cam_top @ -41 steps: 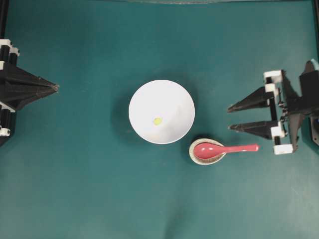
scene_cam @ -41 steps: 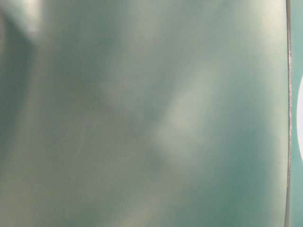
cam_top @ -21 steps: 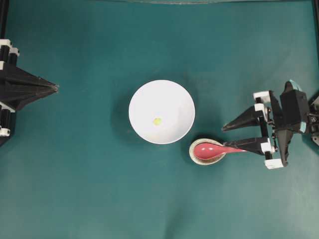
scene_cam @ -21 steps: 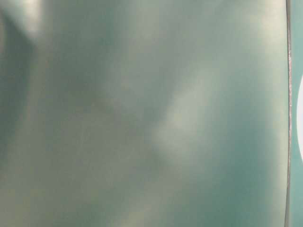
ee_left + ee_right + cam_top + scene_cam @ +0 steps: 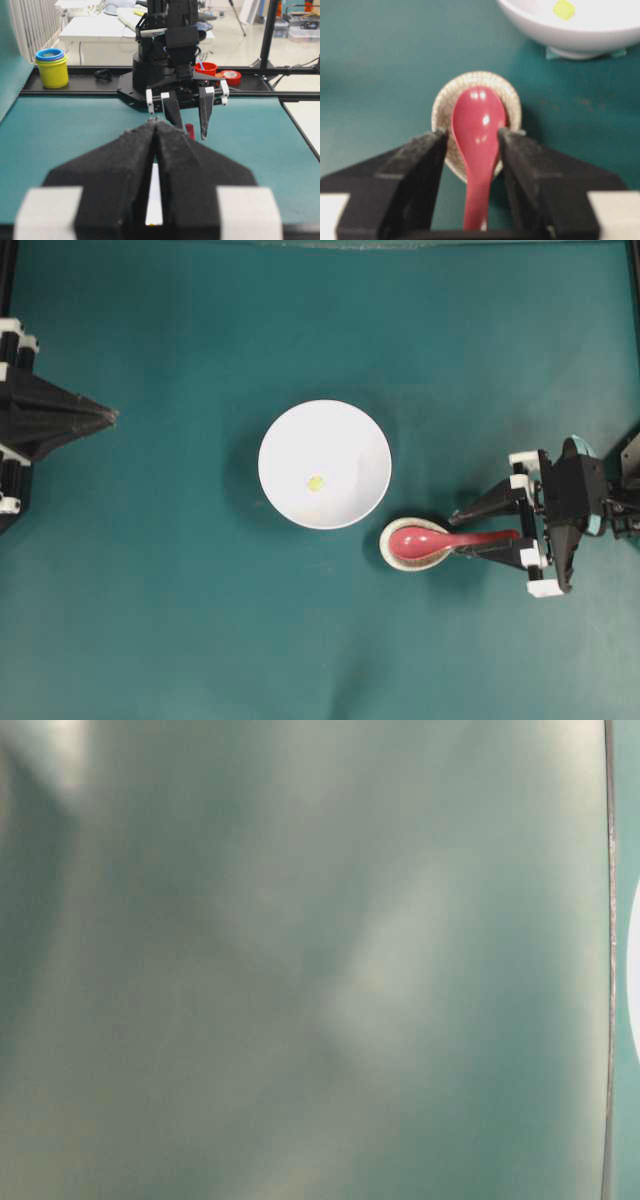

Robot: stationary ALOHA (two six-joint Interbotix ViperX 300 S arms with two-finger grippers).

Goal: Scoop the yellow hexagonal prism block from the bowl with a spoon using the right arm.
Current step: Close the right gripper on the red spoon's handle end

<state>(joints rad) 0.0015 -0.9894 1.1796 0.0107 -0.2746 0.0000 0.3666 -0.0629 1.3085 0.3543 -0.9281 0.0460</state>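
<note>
Spoon (image 5: 445, 538) lying with scoop in small speckled dish (image 5: 392, 555), handle pointing right, just right of and nearer than white bowl (image 5: 290, 455). Yellow block (image 5: 316, 483) inside bowl, left of centre. Right gripper (image 5: 466, 534) spread wide, fingers straddling the handle, not clamped. Left gripper (image 5: 112, 416) pinched shut, holding nothing, parked far left, high above teal table (image 5: 200, 640).

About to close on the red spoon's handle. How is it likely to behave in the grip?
The spoon looks glossy, with bright highlights, so it may slip between the jaws. It looks rigid, probably ceramic or hard plastic, so it shouldn't bend. Its scoop rests in the small speckled dish with the handle overhanging, so it might pivot or drag the dish when lifted.
</note>
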